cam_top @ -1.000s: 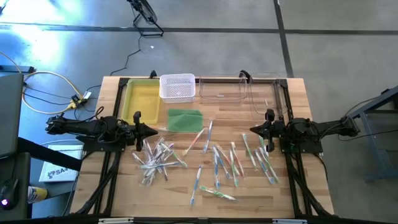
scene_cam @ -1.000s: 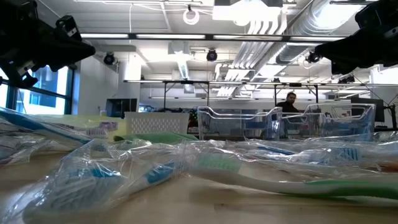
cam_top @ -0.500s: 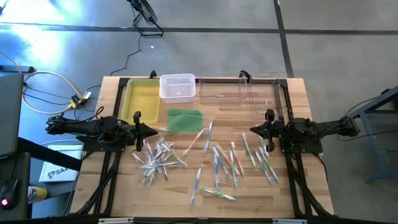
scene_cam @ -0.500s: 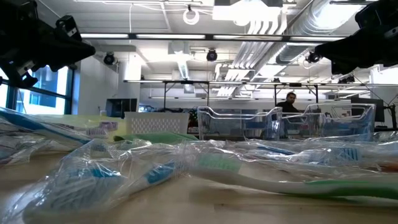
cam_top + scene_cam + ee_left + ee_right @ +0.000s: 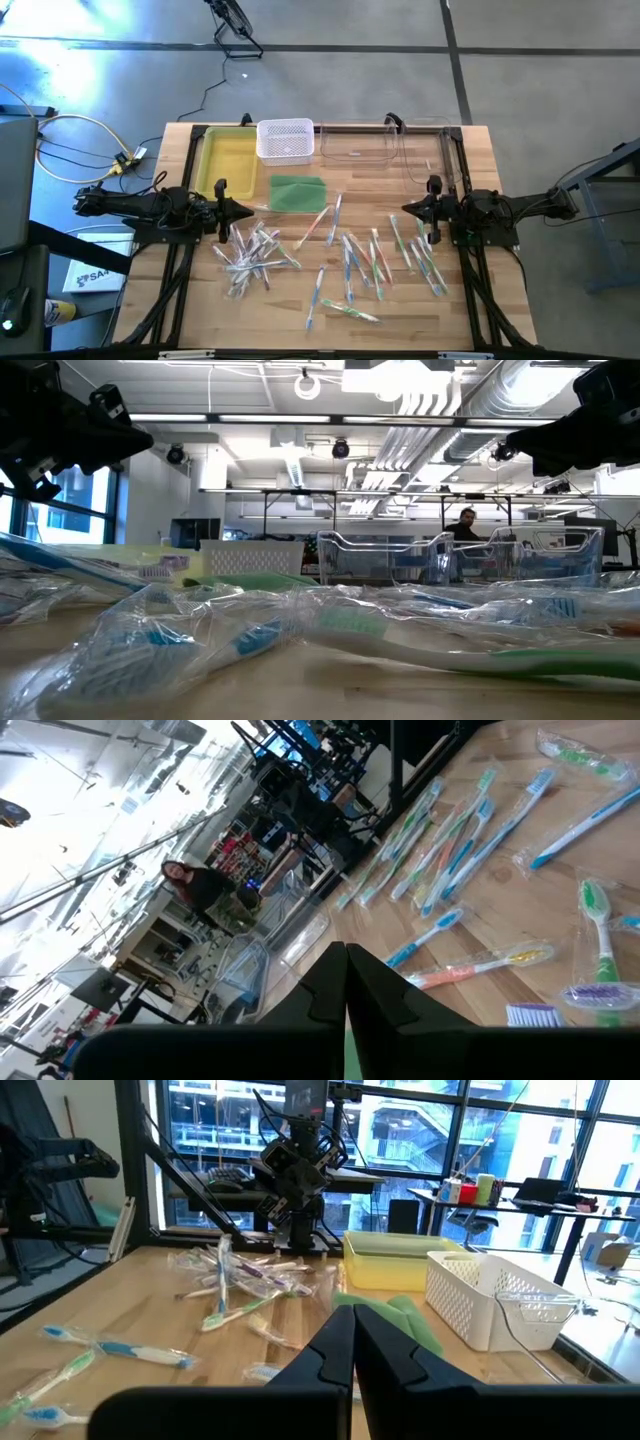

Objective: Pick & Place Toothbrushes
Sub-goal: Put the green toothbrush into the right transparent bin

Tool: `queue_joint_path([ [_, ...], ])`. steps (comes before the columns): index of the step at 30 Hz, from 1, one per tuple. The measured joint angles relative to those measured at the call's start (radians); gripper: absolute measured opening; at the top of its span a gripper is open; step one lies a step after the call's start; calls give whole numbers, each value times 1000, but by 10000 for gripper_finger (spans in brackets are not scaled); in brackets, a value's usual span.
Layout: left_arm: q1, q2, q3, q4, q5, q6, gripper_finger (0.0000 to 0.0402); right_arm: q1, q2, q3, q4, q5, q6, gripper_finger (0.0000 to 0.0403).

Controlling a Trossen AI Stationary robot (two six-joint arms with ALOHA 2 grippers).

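High view; left hand [image 5: 248, 210] closed, empty; right hand [image 5: 406, 209] likewise

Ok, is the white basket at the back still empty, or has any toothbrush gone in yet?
Empty. From above, the white basket shows only its mesh floor, and the toothbrushes all lie loose on the table.

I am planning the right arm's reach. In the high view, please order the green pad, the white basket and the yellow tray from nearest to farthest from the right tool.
1. Green pad, table middle.
2. White basket, far edge.
3. Yellow tray, left of basket.
Measured from the right tool.
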Motion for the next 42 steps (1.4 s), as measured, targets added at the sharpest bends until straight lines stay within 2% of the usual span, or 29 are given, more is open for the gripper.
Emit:
queue_joint_path([
  [8,0,0,0,0,0,-7,3,0,0,0,2,0,6,2],
  [10,0,0,0,2,0,-21,3,0,0,0,2,-6,51,2],
  [15,0,0,0,2,1,-222,3,0,0,0,1,-59,309,2],
  [25,0,0,0,2,2,-545,3,0,0,0,24,-59,494,2],
  [42,0,0,0,2,-1,-554,3,0,0,0,23,-59,494,2],
])
